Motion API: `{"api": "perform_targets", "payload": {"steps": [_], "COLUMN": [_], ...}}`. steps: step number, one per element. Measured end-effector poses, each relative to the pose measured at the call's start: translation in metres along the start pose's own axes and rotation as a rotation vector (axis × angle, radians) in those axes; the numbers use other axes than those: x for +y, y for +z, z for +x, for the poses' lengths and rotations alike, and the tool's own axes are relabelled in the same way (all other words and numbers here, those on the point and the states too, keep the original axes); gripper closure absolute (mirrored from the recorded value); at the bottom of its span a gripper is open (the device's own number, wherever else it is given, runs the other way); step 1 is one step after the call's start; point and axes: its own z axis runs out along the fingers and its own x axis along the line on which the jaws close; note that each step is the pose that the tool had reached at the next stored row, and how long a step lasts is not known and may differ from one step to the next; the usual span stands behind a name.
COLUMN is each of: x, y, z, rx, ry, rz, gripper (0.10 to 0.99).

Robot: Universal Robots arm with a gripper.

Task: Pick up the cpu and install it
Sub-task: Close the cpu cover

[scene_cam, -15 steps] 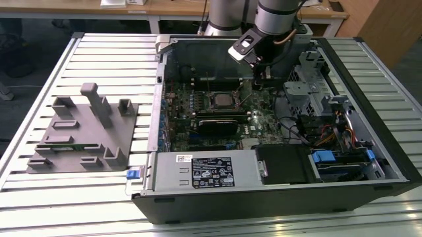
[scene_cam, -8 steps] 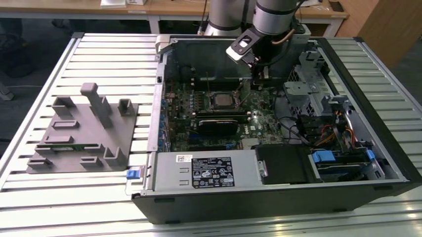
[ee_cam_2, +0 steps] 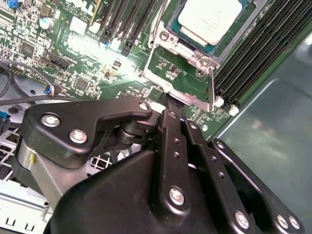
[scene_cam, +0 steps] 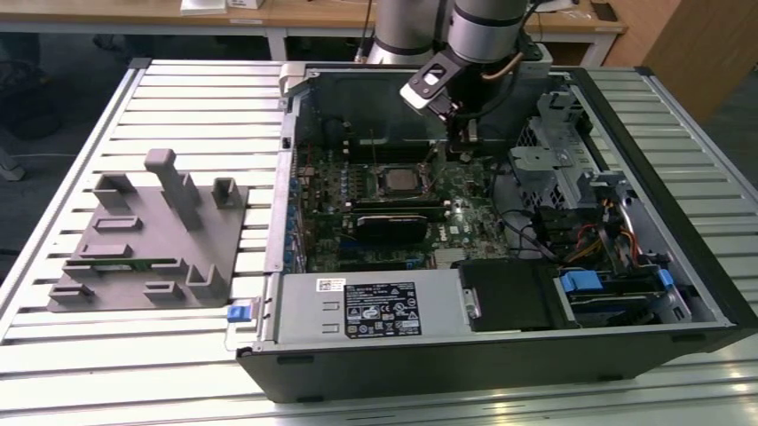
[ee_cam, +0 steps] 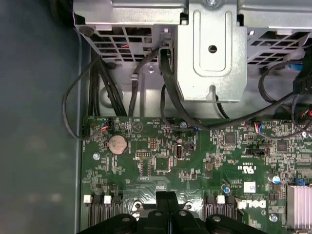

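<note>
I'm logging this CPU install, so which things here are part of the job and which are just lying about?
Job: cpu, sitting in the socket frame; gripper, shut.
Lying about: grey tray; power supply; coin battery.

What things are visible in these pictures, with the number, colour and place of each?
table: one, pale, slatted, under everything
computer case: one, black, open, on the table
tray: one, grey, on the table, at the exterior view's left of the case
motherboard: one, green, inside the case
cpu: one, silvery-white, seated on the motherboard
coin battery: one, silvery, on the motherboard
cables: several, black, by the motherboard's edge
arm: one, grey, reaching into the case
gripper: one, black, shut, close above the motherboard
</note>
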Motion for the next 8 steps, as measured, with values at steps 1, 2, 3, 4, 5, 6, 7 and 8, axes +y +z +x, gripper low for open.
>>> {"api": "perform_targets", "payload": {"steps": [1, 2, 3, 4, 5, 6, 7, 8], "x": [-0.0001, -0.0004, -0.0014, -0.0026, -0.0035, -0.0044, -0.0048, -0.0052], "y": [0.0, 0.0, 0.0, 0.0, 0.0001, 0.0001, 0.0001, 0.0001], "z": [0.0, 0.0001, 0.0001, 0.0, 0.0, 0.0, 0.0, 0.0], "rx": [0.0006, 0.0014, 0.0016, 0.0016, 0.0017, 0.0017, 0.0017, 0.0016], "ry": [0.0, 0.0, 0.0, 0.0, 0.0, 0.0, 0.0, 0.0], "rz": [0.0, 0.0, 0.0, 0.0, 0.0, 0.0, 0.0, 0.0], "gripper": [0.98, 0.98, 0.98, 0.98, 0.98, 0.98, 0.98, 0.98]}}
